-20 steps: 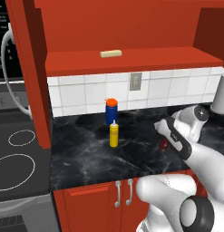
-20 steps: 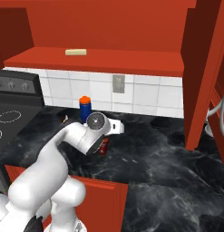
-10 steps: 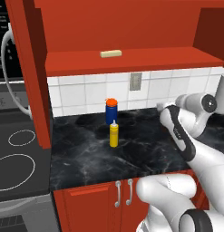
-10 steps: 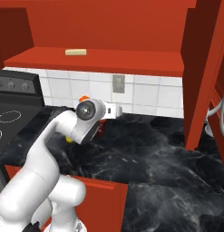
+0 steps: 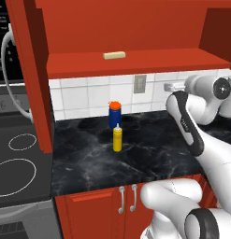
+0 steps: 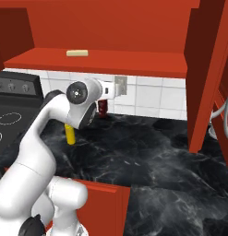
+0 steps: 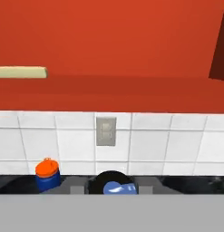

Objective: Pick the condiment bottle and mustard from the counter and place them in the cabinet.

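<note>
Left base view: one stove [image 5: 16, 163] at the left, then one mustard [image 5: 117, 139] upright on the counter [image 5: 149, 154], just in front of one blue canister [image 5: 114, 115]. One beige block [image 5: 114, 55] lies on the cabinet [image 5: 135, 65] shelf above, and one outlet [image 5: 140, 84] sits on the tiles. At the right the arm [image 5: 191, 130] is raised, hand level and facing the wall. Its gripper [image 6: 105, 96] is pinched on one bottle [image 6: 102, 109], held above the counter and below the shelf.
</note>
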Tool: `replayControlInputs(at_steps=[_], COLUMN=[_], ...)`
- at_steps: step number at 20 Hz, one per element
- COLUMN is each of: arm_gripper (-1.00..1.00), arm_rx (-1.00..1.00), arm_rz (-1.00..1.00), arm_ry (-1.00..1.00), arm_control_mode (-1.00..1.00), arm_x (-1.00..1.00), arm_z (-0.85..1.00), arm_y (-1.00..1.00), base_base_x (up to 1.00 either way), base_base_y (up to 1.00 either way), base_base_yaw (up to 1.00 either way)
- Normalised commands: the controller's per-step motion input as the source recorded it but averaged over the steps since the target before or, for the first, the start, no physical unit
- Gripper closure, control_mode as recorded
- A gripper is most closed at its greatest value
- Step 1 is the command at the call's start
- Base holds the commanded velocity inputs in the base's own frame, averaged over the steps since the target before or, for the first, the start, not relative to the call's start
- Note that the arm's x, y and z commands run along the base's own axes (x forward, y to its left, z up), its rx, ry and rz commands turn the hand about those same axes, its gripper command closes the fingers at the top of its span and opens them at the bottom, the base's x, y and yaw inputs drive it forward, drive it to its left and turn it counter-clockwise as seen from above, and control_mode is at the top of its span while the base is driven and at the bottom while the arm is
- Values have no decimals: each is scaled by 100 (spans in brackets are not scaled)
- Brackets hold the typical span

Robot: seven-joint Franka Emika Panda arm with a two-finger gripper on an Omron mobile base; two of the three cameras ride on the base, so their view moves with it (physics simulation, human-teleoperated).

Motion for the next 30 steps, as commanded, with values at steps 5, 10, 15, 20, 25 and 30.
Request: replayControlInputs(at_steps=[5,10,15,20,25,30], arm_gripper=[100,100,100,100,100,100], arm_rx=[-7,-7,0,7,7,1], arm_rz=[-6,-4,0,0,-1,0], arm_ry=[-5,-5,-7,-2,-2,2], arm_control_mode=[-100,-100,-100,-100,-100,-100], arm_x=[-18,-20,-2,12,13,38], arm_z=[100,77,3,45,65,7], arm_y=[-3,0,0,-2,0,0], base_base_x=[0,0,0,0,0,0], base_base_y=[0,0,0,0,0,0], base_base_yaw=[0,0,0,0,0,0])
